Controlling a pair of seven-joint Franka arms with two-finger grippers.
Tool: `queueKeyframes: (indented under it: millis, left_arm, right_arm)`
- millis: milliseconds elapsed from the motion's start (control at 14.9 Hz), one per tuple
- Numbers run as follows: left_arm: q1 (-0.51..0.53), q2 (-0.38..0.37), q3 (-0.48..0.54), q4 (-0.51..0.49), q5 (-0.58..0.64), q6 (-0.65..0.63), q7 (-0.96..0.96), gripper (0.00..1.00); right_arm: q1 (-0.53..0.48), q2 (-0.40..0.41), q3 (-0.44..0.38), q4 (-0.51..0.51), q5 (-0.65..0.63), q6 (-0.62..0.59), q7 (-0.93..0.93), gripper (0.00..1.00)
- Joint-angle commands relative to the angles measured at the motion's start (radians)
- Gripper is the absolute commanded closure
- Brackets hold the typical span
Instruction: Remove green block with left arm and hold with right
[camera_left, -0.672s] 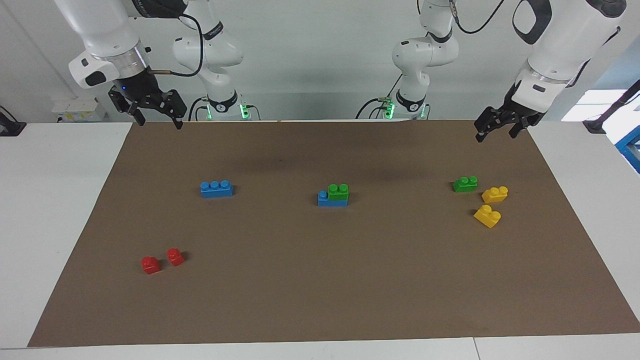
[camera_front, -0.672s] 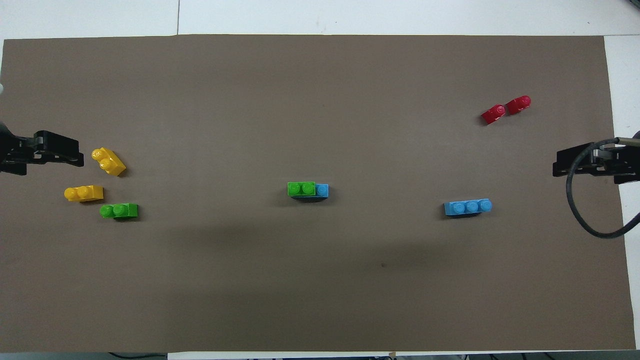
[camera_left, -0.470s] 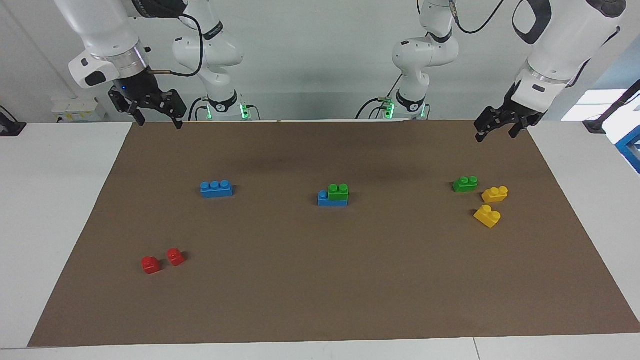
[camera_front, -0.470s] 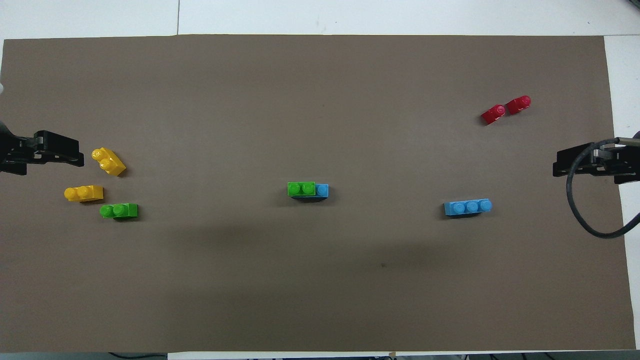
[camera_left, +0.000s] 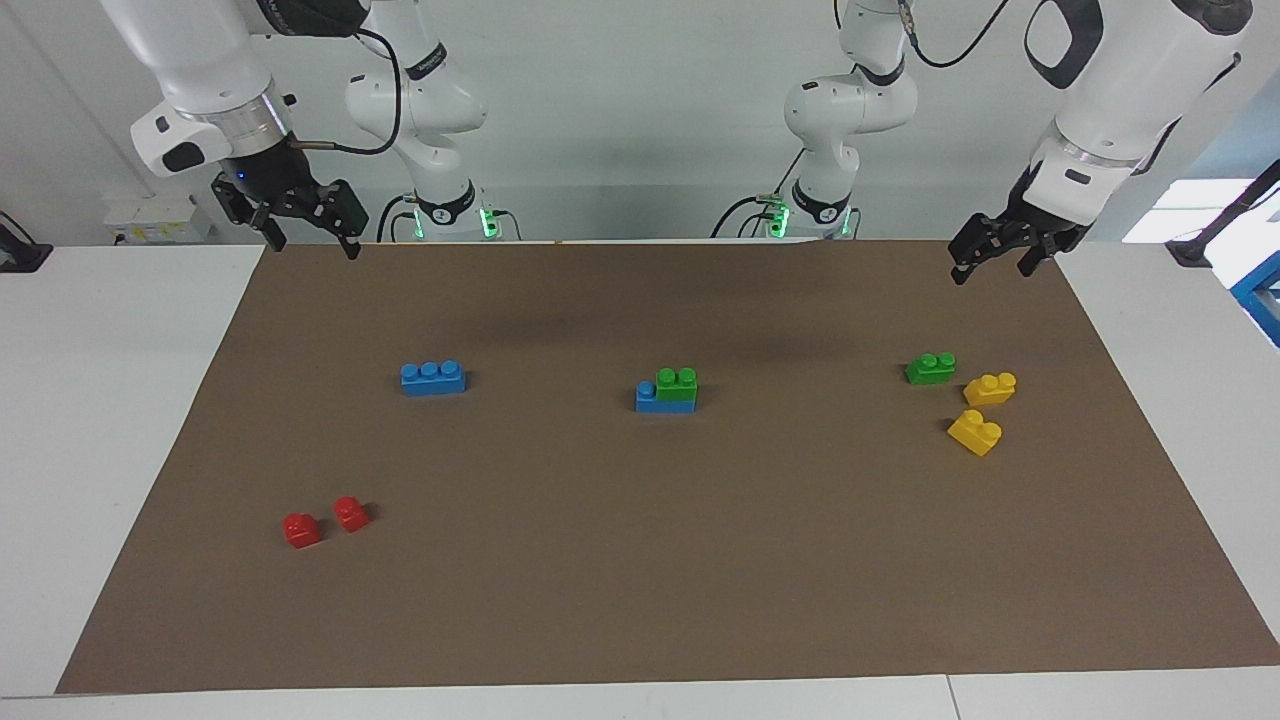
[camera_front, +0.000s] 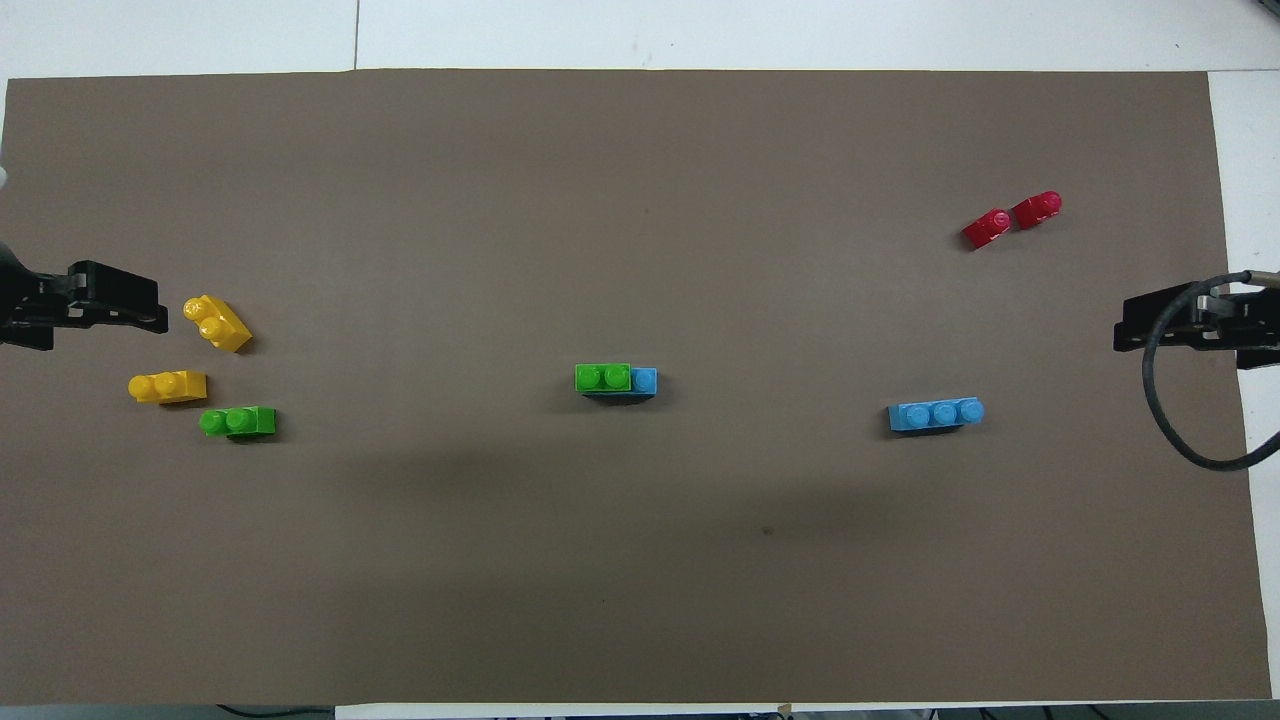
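Observation:
A green block (camera_left: 677, 387) sits stacked on a blue brick (camera_left: 650, 399) at the middle of the brown mat; it also shows in the overhead view (camera_front: 603, 377). A second green brick (camera_left: 930, 368) lies alone toward the left arm's end, also seen from overhead (camera_front: 238, 421). My left gripper (camera_left: 992, 274) hangs open and empty in the air over the mat's edge at its own end, overhead (camera_front: 118, 305). My right gripper (camera_left: 318, 248), with a wire loop, hangs open and empty over the mat's edge at its end, overhead (camera_front: 1150, 325).
Two yellow bricks (camera_left: 990, 388) (camera_left: 975, 432) lie beside the lone green brick. A loose three-stud blue brick (camera_left: 433, 378) and two red bricks (camera_left: 302, 530) (camera_left: 350, 514) lie toward the right arm's end. The mat (camera_left: 640, 560) covers a white table.
My right gripper has drifted slightly outward toward its end of the table. My left gripper and all bricks have not moved.

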Motion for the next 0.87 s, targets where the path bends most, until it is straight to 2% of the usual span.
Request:
queueKeyframes:
  millis: [0,202,336,470,605,806]
  left_arm:
    - [-0.004,0.01,0.003,0.018,-0.015,0.0,0.006,0.0]
    - [-0.004,0.006,0.003,0.011,-0.018,-0.003,-0.019,0.0]
    - [-0.006,0.003,-0.001,0.003,-0.032,-0.003,-0.098,0.0]
    - [-0.018,0.0,-0.007,-0.009,-0.041,0.006,-0.193,0.0]
    - [-0.052,-0.019,-0.007,-0.046,-0.052,0.025,-0.378,0.0]
    - [-0.147,-0.052,-0.007,-0.133,-0.058,0.133,-0.739,0.0]
  right_arm:
    - [-0.019,-0.012,0.01,-0.012,0.022,0.003,0.101,0.0]
    - [-0.004,-0.013,0.016,-0.015,0.031,0.005,0.381,0.0]
    - [0.0,-0.017,0.018,-0.038,0.135,0.013,0.643,0.0]
    - [0.0,-0.018,0.018,-0.07,0.187,0.02,0.821,0.0]
    - [0.0,-0.017,0.019,-0.107,0.265,0.067,0.985,0.0]
    - [0.042,0.005,0.027,-0.122,0.327,0.124,1.237,0.01]
